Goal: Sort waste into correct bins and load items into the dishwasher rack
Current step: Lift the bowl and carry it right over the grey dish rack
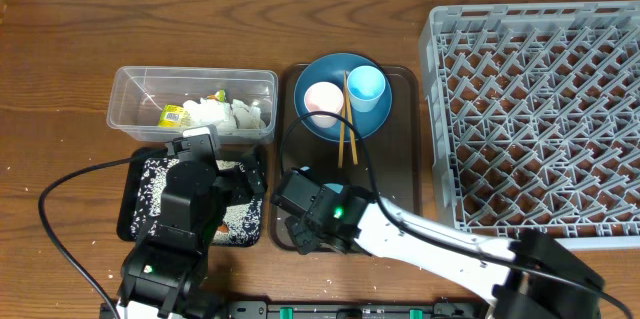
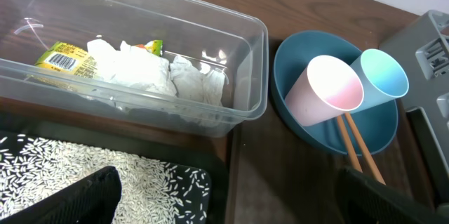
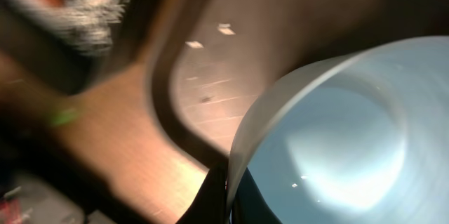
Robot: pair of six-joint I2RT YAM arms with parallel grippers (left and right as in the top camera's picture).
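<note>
My right gripper (image 1: 305,221) (image 3: 228,182) is shut on the rim of the light blue bowl (image 3: 337,140), low over the front left of the brown serving tray (image 1: 400,179). In the overhead view the bowl is hidden under the arm. My left gripper (image 1: 225,174) (image 2: 224,210) is open and empty above the black tray (image 1: 130,199), which holds rice (image 1: 235,217) (image 2: 70,168). The clear tub (image 1: 128,89) (image 2: 245,62) holds the wrapper (image 1: 174,116) (image 2: 64,58) and tissue (image 1: 228,114) (image 2: 133,69). The blue plate (image 1: 320,69) (image 2: 295,55) carries the pink-inside cup (image 1: 323,101) (image 2: 326,87), the light blue cup (image 1: 366,86) (image 2: 382,73) and the chopsticks (image 1: 346,129) (image 2: 358,147).
The grey dishwasher rack (image 1: 540,109) (image 2: 428,41) fills the right side and holds nothing that I can see. The serving tray (image 2: 280,175) lies between the bins and the rack. A black cable loops over the table at the front left (image 1: 60,219).
</note>
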